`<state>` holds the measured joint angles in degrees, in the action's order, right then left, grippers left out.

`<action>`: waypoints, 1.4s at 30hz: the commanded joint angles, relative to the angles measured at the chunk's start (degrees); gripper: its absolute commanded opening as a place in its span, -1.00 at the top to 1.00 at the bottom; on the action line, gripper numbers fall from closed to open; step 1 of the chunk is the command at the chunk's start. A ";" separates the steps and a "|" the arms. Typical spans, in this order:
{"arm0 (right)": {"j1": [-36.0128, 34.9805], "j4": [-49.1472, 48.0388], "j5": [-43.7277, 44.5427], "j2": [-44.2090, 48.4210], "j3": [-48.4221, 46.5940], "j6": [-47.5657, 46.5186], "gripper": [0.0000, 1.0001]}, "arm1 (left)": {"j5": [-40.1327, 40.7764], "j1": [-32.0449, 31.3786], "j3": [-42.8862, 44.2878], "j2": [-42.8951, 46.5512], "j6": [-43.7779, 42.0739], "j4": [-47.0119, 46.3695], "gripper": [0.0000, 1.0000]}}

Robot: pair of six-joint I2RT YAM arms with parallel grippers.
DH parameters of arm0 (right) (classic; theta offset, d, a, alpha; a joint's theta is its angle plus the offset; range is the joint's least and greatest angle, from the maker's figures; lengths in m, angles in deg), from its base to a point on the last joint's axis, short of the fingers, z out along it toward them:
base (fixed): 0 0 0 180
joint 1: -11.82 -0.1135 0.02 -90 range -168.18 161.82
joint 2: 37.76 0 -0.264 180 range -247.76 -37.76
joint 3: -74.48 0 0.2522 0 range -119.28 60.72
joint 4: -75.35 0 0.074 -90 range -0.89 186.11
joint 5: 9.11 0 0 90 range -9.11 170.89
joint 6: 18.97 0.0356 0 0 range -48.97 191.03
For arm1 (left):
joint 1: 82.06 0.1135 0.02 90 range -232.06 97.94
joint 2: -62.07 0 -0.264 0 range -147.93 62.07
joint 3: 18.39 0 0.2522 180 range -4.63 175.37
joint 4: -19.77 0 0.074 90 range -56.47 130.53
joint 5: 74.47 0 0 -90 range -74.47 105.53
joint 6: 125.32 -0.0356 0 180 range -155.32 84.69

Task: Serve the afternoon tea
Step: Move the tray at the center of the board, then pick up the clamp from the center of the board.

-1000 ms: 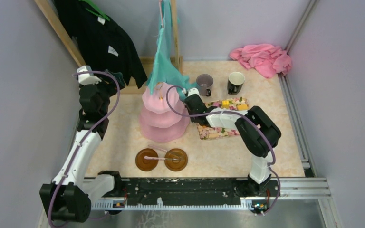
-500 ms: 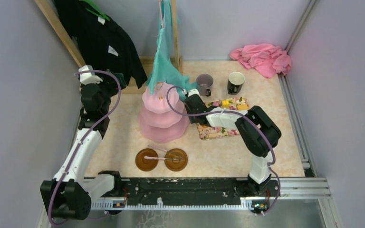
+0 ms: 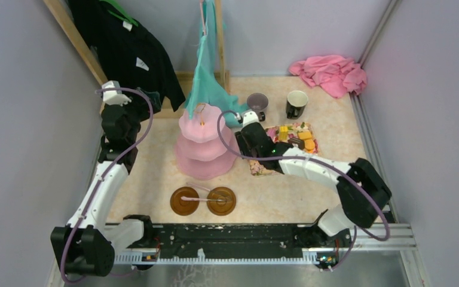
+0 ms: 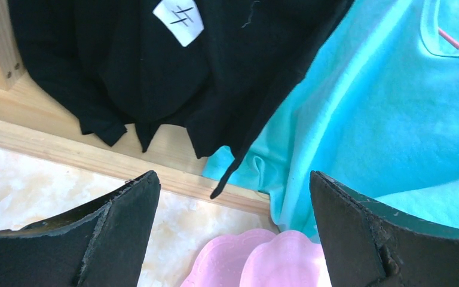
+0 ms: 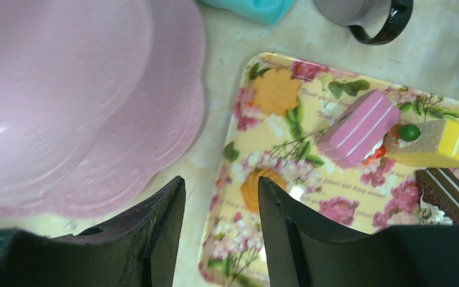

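The pink three-tier stand [image 3: 205,145] [image 5: 66,101] stands mid-table. To its right, a floral tray [image 3: 258,170] [image 5: 340,206] carries toy cakes [image 3: 305,136]: a pink one [image 5: 358,128], a yellow one [image 5: 445,143], a brown one [image 5: 448,188] and orange biscuit shapes [image 5: 278,91]. My right gripper [image 3: 246,137] [image 5: 221,182] hovers open and empty over the tray's left edge, beside the stand. The grey mug [image 3: 257,103] and the black white-lined mug [image 3: 296,103] stand behind the tray. Two brown discs [image 3: 203,201] lie in front. Left of the stand, my left gripper [image 3: 116,98] [image 4: 233,179] is wide open and empty.
A pink cloth [image 3: 330,73] is heaped at the back right. Teal fabric [image 3: 206,66] [image 4: 370,107] and a black garment [image 3: 128,48] [image 4: 155,66] hang from a wooden frame [image 3: 75,39] at the back left. A pink stick lies across the discs. Metal rails [image 3: 372,149] edge the right side.
My right gripper has opened and shifted slightly right, away from the stand's top tier. Its elbow has swung out to the right, uncovering the cakes on the tray. The left wrist barely moved.
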<state>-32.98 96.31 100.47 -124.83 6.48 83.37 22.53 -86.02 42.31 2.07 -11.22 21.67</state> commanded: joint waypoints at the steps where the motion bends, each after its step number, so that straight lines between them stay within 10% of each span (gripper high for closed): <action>1: -4.67 -2.36 2.15 8.69 4.19 -2.85 0.03 | -5.98 0.43 3.36 -1.44 -1.84 -2.13 -0.99; 14: -17.58 -3.50 -2.37 20.58 14.88 -2.75 0.03 | -9.08 0.53 1.18 2.07 -0.92 2.12 -0.99; 42: -27.45 -18.93 -15.85 2.25 15.85 -9.99 -0.12 | -10.99 0.88 -1.35 6.75 2.49 4.33 -0.99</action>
<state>-59.71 81.98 85.74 -121.22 23.55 75.04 11.36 -85.52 41.41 7.92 -9.14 26.74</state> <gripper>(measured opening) 0.557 0.994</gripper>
